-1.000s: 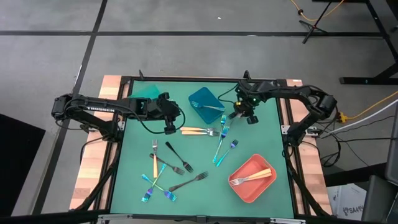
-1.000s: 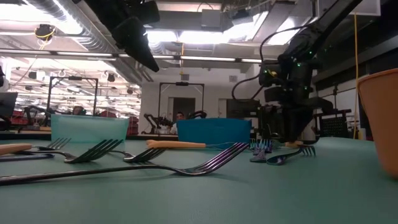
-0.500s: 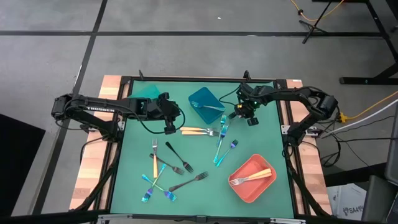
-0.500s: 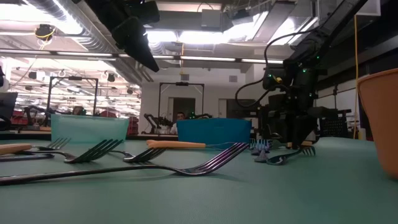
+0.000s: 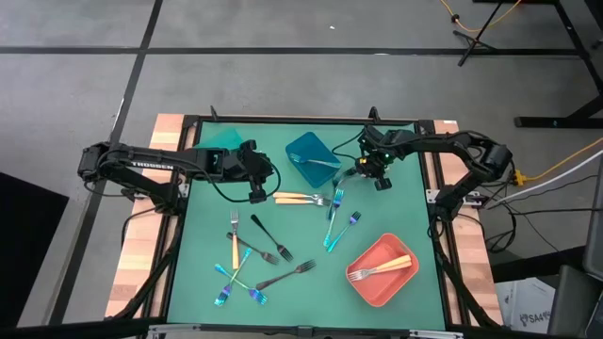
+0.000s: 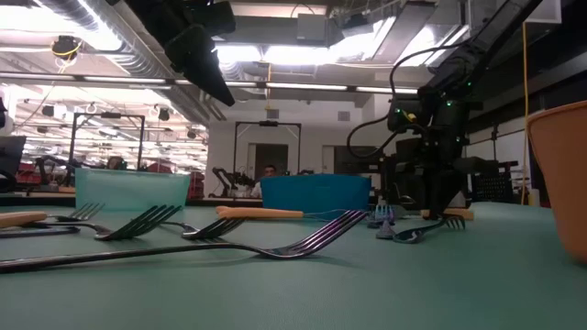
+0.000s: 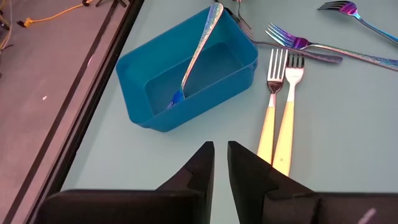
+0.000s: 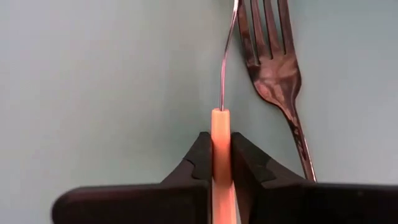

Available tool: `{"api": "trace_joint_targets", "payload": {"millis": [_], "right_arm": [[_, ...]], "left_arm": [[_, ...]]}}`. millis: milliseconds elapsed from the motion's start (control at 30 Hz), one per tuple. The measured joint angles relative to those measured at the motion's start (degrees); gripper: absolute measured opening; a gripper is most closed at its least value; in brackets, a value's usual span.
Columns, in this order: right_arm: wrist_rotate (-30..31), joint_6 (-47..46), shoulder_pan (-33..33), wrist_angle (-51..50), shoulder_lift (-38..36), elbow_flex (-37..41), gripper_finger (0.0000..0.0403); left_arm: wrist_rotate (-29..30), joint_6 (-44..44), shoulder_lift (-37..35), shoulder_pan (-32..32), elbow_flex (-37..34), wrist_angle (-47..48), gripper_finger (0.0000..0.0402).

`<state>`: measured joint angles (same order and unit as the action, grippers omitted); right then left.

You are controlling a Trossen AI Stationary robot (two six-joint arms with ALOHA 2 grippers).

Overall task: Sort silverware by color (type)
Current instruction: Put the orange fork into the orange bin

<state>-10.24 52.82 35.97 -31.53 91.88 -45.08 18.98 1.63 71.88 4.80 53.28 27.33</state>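
Right wrist view: right gripper pinches a gold-handled fork over the green table

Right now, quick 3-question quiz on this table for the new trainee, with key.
1. True or false: the red bin is empty.
2. What are the right fingers shut on, beside the blue bin?
A. a black fork
B. a gold-handled fork
C. the bin's rim
3. Fill in: ahead of the idle left fingers, ___ gold-handled forks lie side by side on the mat.

Key
1. False: a fork with a pale handle lies in it.
2. B
3. two
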Motion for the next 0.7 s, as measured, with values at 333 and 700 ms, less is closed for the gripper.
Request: {"api": "trace_joint_targets", "payload": {"millis": [333,700], "right_arm": [[0.51,-0.04,-0.01,-4.72,0.33,-2.32,0.0012],[6.66,-0.02,0.0,-16.97,0.31,-8.26,0.0012]], "left_arm": [[0.0,0.0,0.0,-0.01,0.0,0.0,0.0039],[-0.02,0.0,0.0,-0.01,-0.01,0.0,0.0039]]}}
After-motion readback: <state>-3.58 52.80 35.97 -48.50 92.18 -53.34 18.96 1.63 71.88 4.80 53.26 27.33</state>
